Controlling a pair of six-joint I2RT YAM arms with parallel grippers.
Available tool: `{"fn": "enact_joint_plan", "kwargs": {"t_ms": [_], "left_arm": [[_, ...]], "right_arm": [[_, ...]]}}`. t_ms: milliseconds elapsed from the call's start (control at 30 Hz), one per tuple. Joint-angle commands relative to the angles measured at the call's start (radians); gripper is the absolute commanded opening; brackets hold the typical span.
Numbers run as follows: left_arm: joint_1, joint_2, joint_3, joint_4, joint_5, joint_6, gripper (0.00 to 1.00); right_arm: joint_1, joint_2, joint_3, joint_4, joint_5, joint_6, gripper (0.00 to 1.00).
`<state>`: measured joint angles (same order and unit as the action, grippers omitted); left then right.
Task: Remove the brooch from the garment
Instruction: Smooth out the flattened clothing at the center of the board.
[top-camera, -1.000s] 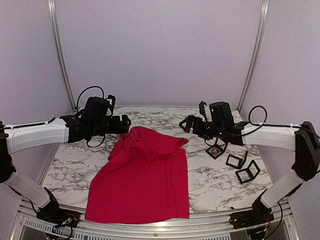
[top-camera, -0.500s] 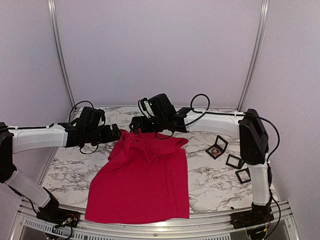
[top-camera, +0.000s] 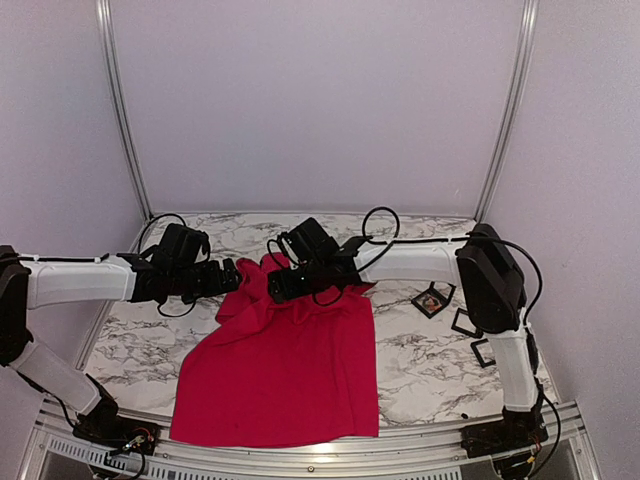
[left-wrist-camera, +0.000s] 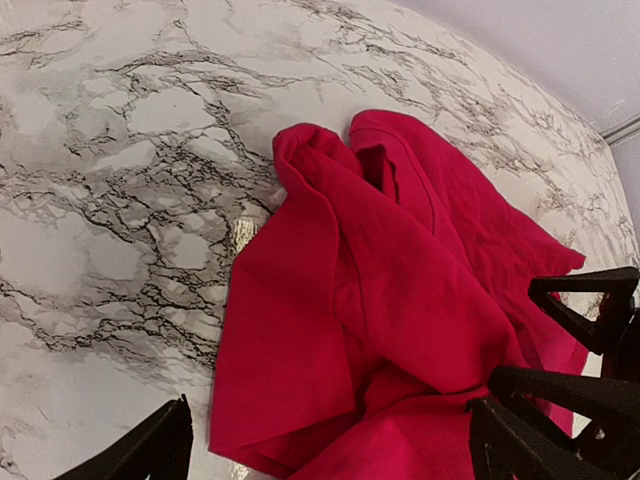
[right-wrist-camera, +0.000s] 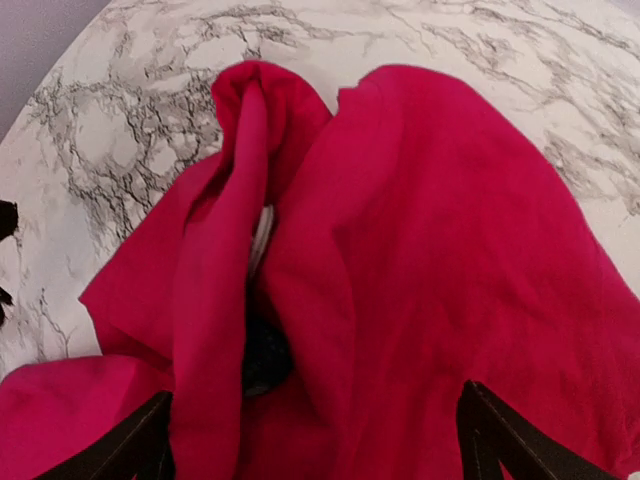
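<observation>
Reaching in, I reckon: right gripper (right-wrist-camera: 315, 420) is hovering wide open over the garment (top-camera: 290, 350) bunched on the table (top-camera: 420, 350), left gripper (left-wrist-camera: 330, 440) open beside it, next needing a careful pinch on the likely brooch (right-wrist-camera: 265, 358) down in the fold.

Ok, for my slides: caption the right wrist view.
Open end effector over bunched red T-shirt, dark object in its fold.

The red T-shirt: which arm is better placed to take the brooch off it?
The right arm, probably. Its open right gripper hangs over the T-shirt's bunched end, its camera looking into a fold holding a dark thing, perhaps the brooch. The open left gripper sits beside the shirt's edge.
</observation>
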<state>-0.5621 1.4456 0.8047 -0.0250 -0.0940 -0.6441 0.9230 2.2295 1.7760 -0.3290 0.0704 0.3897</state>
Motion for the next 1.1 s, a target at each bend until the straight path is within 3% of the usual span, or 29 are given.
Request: {"fn": "enact_joint_plan", "kwargs": {"t_ms": [0, 167, 367, 633, 833, 1067], "left_arm": [[0.007, 0.001, -0.006, 0.016, 0.035, -0.002, 0.99], [0.006, 0.052, 0.01, 0.052, 0.087, -0.001, 0.99], [0.004, 0.081, 0.031, 0.06, 0.138, -0.002, 0.99], [0.004, 0.094, 0.068, 0.039, 0.144, -0.009, 0.98], [0.005, 0.103, 0.097, 0.027, 0.133, -0.028, 0.96], [0.007, 0.089, 0.113, -0.017, 0.111, -0.018, 0.96]], "right_arm": [[0.01, -0.108, -0.184, 0.05, 0.014, 0.011, 0.91], [0.01, -0.135, -0.293, 0.118, -0.028, 0.032, 0.87], [0.036, -0.146, -0.311, 0.15, -0.018, 0.024, 0.84], [0.046, -0.211, -0.328, 0.236, 0.004, 0.019, 0.72], [0.046, -0.125, -0.217, 0.214, -0.054, -0.002, 0.54], [0.042, -0.085, -0.164, 0.163, 0.05, -0.015, 0.54]]}}
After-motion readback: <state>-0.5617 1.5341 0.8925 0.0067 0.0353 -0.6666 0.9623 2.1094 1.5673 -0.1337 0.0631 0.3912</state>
